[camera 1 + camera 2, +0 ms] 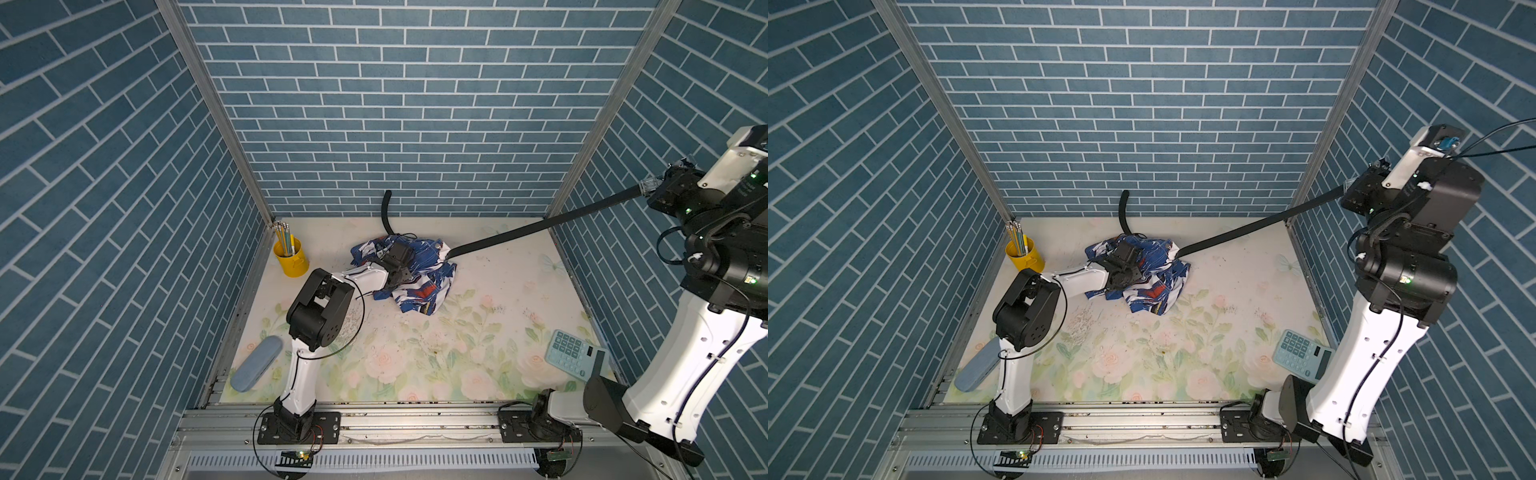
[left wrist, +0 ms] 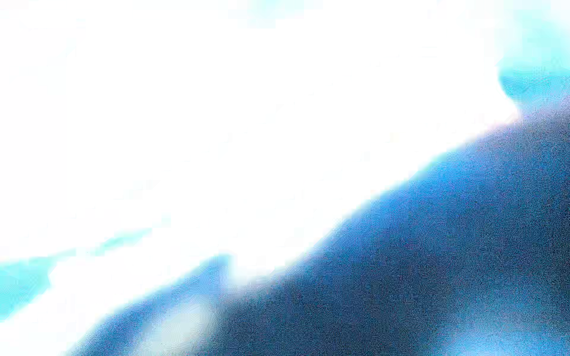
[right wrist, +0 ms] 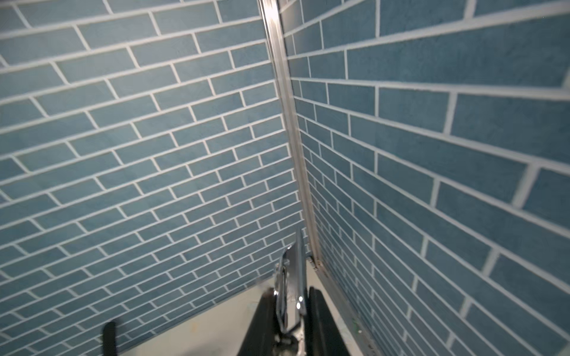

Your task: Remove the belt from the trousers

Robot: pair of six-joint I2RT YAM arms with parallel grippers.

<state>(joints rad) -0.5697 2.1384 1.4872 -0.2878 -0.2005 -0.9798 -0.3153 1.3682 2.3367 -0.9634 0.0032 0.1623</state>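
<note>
Right wrist view — right fingers point(image 3: 262, 323) pinch the buckle point(image 3: 291, 277) of the belt point(image 1: 540, 226); closed left fingers point(image 1: 400, 277) press into trousers point(image 1: 424, 291).

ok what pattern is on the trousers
The trousers are blue with white, red and black streaks, clearest in a top view.

Bench point(image 1: 415, 357): a pale floral cover is lying flat, speckled with debris.
Back wall point(image 1: 407, 104): a blue brick-pattern panel is standing behind the bench.
Side walls point(image 1: 83, 208): matching brick is running along both flanks.
Corner posts point(image 1: 219, 112): bare metal strips are joining the panels.
Front rail point(image 1: 415, 419): grooved aluminium is edging the near side.
Light: it is falling evenly.
</note>
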